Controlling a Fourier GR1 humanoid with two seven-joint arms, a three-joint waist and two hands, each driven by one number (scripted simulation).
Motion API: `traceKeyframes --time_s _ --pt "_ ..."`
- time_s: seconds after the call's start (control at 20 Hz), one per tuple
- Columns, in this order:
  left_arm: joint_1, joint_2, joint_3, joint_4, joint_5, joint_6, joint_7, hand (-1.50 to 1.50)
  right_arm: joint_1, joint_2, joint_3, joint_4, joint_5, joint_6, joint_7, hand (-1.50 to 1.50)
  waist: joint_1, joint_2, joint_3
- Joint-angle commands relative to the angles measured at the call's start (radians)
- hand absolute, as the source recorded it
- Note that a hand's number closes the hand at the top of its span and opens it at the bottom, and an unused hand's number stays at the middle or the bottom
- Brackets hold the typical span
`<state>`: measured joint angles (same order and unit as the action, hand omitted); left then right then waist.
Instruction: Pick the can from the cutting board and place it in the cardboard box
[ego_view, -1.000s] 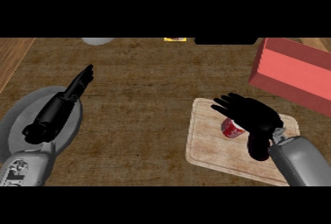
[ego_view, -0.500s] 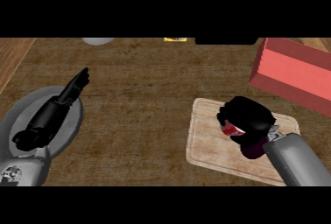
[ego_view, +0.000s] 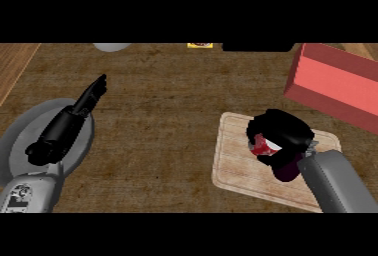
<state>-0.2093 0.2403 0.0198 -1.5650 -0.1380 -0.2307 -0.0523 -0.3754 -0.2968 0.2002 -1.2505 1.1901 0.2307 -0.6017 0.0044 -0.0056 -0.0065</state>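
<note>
A red can (ego_view: 262, 146) with a pale top stands on the light wooden cutting board (ego_view: 240, 172) at the right. My right hand (ego_view: 283, 135) is curled over and round the can, hiding most of it. The box (ego_view: 336, 86), which looks red here, sits at the upper right, just beyond the board's far corner. My left hand (ego_view: 87, 98) stays at the left with straight fingers pointing away, above a grey plate, holding nothing.
A round grey plate (ego_view: 22, 131) lies under my left forearm at the left. At the counter's far edge are a pale round object (ego_view: 111, 47), a small yellow item (ego_view: 199, 45) and a black object (ego_view: 258, 46).
My right hand has come down over the can and its fingers have curled round it. The left arm has barely moved.
</note>
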Motion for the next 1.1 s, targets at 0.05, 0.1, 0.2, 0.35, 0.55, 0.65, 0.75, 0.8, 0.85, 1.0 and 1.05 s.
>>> traceKeyframes --time_s 0.05,0.1,0.2,0.35,0.55,0.65,0.75,0.8,0.85,1.0,1.05 --pt "0.021 0.011 0.028 0.04 -0.002 -0.007 -0.063 0.0 0.062 -0.029 -0.078 -0.118 -0.108 -0.004 -0.089 1.5 -0.013 0.004 0.006" --pt "0.004 0.014 0.034 0.019 0.011 -0.017 -0.016 0.0 0.033 -0.012 -0.096 -0.067 -0.103 -0.059 -0.099 1.5 -0.006 0.005 0.007" --pt "-0.013 0.031 0.062 0.06 0.026 -0.032 -0.048 0.0 0.038 -0.002 -0.088 -0.191 -0.11 -0.019 -0.063 1.5 -0.012 0.004 0.006" --pt "0.021 0.023 0.044 -0.016 0.006 -0.016 -0.015 0.0 0.082 -0.071 -0.144 -0.343 -0.159 0.0 -0.098 1.5 -0.018 0.0 0.006" --pt "0.029 -0.004 0.018 -0.059 0.002 -0.015 0.018 0.0 0.097 -0.061 -0.244 -0.471 -0.25 0.106 0.0 1.5 -0.014 0.001 0.006" --pt "-0.01 0.015 0.03 -0.013 0.01 -0.032 0.013 0.0 -0.003 -0.029 -0.36 -0.396 -0.308 0.102 0.089 1.5 -0.015 0.004 0.006" --pt "-0.001 0.007 0.033 0.015 -0.012 -0.008 -0.018 0.0 -0.022 -0.001 -0.429 -0.419 -0.371 0.155 0.187 1.5 -0.021 0.003 0.006" --pt "0.019 0.003 0.037 0.041 -0.003 -0.014 -0.046 0.0 -0.045 -0.019 -0.491 -0.389 -0.4 0.161 0.208 1.5 -0.02 0.005 0.005" --pt "0.013 -0.011 0.016 0.013 -0.013 -0.008 -0.022 0.0 -0.065 -0.016 -0.508 -0.336 -0.401 0.165 0.24 1.5 -0.009 0.006 0.006" --pt "0.035 -0.022 -0.002 -0.016 -0.012 -0.019 -0.017 0.0 -0.146 -0.024 -0.571 -0.321 -0.405 0.147 0.356 1.5 0.0 0.005 0.006" --pt "-0.042 -0.027 -0.002 0.049 -0.037 0.002 -0.003 0.0 -0.18 -0.025 -0.579 -0.275 -0.413 0.138 0.36 1.5 -0.006 0.008 0.006"
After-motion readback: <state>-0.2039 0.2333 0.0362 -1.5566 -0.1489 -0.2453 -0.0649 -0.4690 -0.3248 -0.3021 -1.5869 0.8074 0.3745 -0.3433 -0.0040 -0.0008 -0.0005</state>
